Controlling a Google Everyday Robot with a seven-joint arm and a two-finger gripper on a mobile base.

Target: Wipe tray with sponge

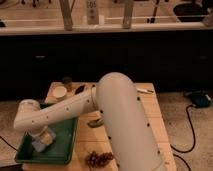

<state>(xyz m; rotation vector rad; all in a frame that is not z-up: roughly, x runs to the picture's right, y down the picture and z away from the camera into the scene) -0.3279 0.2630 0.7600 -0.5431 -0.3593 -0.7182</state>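
The large green tray [64,146] lies at the near left of the wooden table. My white arm reaches across from the right and bends down over the tray's left half. My gripper [42,137] points down into the tray and is shut on the sponge [43,142], a small pale yellow and bluish-white block pressed on the tray's bottom near its left side. The wrist hides most of the fingers.
A green-yellow banana [95,121] lies just right of the tray. Dark grapes [99,159] sit at the table's near edge. A pale cup [59,92], a brown item [67,81] and a dark item [80,89] stand behind the tray. A black cable [190,131] runs on the floor at right.
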